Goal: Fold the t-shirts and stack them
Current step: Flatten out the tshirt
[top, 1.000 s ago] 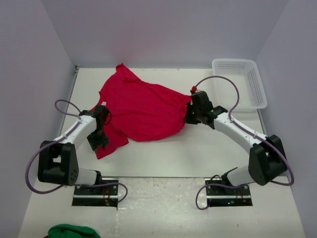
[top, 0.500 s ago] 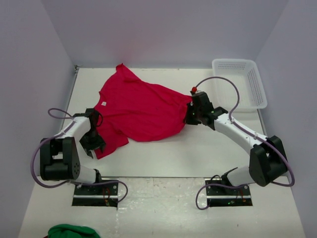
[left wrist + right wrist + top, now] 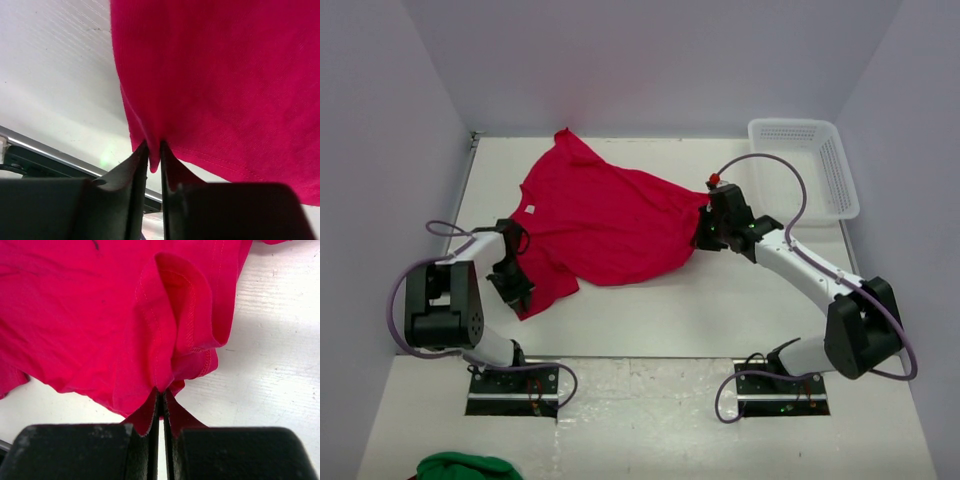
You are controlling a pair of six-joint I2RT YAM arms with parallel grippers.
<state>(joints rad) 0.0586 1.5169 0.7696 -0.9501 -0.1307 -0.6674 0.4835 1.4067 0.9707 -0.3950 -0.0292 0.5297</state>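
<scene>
The left arm (image 3: 470,262) is folded back close to its base, and the left black two-finger gripper (image 3: 154,152) is pinched on an edge of the plain bright red cloth t-shirt (image 3: 220,75). The right arm (image 3: 800,265) is stretched forward and inward, and the right black two-finger gripper (image 3: 161,397) is clamped on the shirt's hem.

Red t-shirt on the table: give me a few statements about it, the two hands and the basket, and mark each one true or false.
1. The t-shirt lies unfolded on the table. True.
2. The left hand hangs open above the cloth. False: it pinches a corner of the shirt.
3. The right hand is closed on the shirt's edge. True.
4. The shirt sits inside the white basket. False: the shirt is on the table, apart from the basket at the far right.
</scene>
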